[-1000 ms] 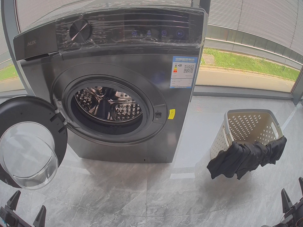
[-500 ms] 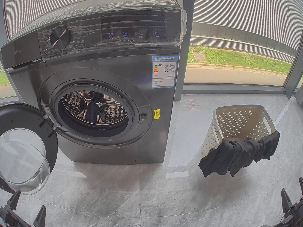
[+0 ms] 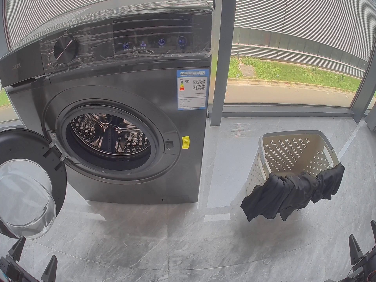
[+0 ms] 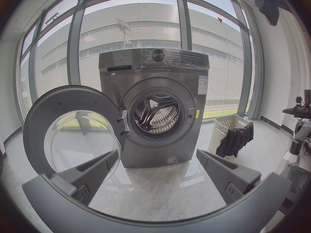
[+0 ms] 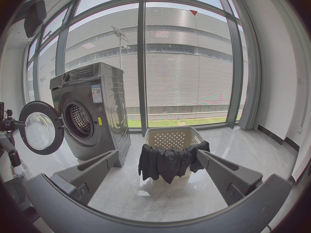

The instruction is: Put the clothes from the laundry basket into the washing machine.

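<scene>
Standing against the window [image 3: 290,40], the washing machine [image 3: 117,79] has its round door [image 3: 27,185] swung fully open toward the robot's left, baring the steel drum [image 3: 107,136]. To the machine's right, well apart from it on the floor [image 3: 164,239], sits the pale laundry basket [image 3: 291,134]. Black clothes [image 3: 290,192] hang draped over its rim on the side away from the window, trailing down the outer wall. The left gripper [image 4: 156,152] hovers low in front of the machine, near the open door, its fingers spread wide and holding nothing. The right gripper [image 5: 157,152] — likewise spread wide and empty — sits low, farther to the machine's right, facing the basket and apart from the clothes.
</scene>
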Robot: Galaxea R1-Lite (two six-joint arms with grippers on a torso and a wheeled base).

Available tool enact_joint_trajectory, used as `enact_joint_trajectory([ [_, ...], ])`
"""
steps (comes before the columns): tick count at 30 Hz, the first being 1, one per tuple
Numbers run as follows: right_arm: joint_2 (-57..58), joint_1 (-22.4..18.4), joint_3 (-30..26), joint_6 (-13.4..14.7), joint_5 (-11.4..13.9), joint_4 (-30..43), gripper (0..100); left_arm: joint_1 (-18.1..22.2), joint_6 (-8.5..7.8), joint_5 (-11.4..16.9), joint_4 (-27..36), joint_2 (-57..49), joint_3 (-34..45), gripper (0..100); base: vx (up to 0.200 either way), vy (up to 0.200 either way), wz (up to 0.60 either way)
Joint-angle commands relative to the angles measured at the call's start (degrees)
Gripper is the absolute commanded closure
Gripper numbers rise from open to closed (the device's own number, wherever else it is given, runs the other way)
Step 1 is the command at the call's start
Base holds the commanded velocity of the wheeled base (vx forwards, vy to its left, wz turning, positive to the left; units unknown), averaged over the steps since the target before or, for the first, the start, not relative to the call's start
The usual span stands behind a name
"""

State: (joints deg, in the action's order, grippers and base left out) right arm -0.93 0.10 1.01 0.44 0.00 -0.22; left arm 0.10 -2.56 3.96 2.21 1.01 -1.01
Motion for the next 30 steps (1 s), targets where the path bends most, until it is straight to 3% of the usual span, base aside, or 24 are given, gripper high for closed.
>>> enact_joint_trajectory([
  [1,0.93,-0.01,-1.01,0.00,0.00,-0.04,0,-0.01,0.01,-0.01,-0.01,-1.01,1.01,0,0.000,-0.200,0.00],
  [30,0.93,-0.01,-1.01,0.00,0.00,-0.04,0,-0.01,0.01,-0.01,-0.01,-1.01,1.01,0,0.000,-0.200,0.00],
])
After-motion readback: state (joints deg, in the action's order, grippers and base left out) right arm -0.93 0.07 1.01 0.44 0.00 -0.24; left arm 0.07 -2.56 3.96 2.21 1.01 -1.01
